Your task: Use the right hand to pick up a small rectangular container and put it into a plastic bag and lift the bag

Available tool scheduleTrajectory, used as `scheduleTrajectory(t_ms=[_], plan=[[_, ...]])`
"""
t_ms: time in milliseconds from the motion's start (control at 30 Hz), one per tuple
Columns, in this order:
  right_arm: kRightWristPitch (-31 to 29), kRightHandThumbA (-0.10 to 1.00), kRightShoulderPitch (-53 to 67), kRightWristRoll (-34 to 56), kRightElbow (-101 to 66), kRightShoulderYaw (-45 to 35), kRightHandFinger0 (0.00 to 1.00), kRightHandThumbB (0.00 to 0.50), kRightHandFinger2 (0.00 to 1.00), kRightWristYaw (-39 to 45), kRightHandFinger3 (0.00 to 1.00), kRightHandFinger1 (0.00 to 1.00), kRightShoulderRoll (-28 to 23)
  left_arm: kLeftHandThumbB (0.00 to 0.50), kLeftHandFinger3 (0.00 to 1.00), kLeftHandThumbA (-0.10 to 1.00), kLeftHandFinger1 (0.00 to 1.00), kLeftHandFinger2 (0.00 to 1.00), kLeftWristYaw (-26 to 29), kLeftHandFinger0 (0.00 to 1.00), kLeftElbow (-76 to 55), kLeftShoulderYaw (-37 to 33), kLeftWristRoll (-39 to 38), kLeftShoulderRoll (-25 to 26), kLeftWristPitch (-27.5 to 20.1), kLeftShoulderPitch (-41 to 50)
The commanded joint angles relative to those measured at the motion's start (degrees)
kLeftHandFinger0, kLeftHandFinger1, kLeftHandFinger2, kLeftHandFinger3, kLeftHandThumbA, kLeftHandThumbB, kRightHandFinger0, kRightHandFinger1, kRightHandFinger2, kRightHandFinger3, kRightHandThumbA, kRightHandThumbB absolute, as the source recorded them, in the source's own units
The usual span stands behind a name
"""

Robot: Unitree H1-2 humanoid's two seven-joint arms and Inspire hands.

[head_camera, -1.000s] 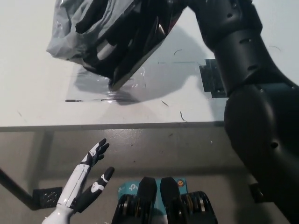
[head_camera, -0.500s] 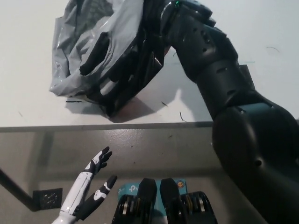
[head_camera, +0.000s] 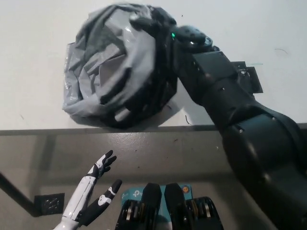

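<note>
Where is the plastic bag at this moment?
In the head view the grey plastic bag sits upper left of centre, bunched over the black right hand above the white table, near its front edge.

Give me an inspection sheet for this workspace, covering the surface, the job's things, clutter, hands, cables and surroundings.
Surface: white table with small dark marks; its front edge crosses the picture.
Job's things: grey plastic bag, crumpled, bunched around the right hand, its dark inside showing at the lower right. Small rectangular container: not seen, possibly inside the bag.
Clutter: black flat piece on the table beside the right arm.
Hands: right hand wrapped in the bag, fingers gripping its folds. Left hand resting below the table edge, fingers apart, holding nothing.
Cables: nothing seen.
Surroundings: grey floor; black plate at lower left.
</note>
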Motion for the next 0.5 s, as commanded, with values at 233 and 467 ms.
scheduleTrajectory(t_ms=[233,467], plan=[[-1.27,0.63,-5.7,-17.53,-1.08,19.71,1.0,0.415,1.0,7.28,1.0,1.0,-10.39,0.227,1.0,0.81,1.0,0.96,-0.25,1.0,-1.35,0.12,0.19,0.5,-1.48,-0.82],[0.1,0.77,-7.3,-19.08,-1.82,22.02,1.0,0.443,1.0,9.55,1.0,1.0,-12.39,0.219,1.0,0.81,0.98,0.95,-0.33,1.0,-1.55,0.33,0.48,1.21,-1.57,-0.8]])
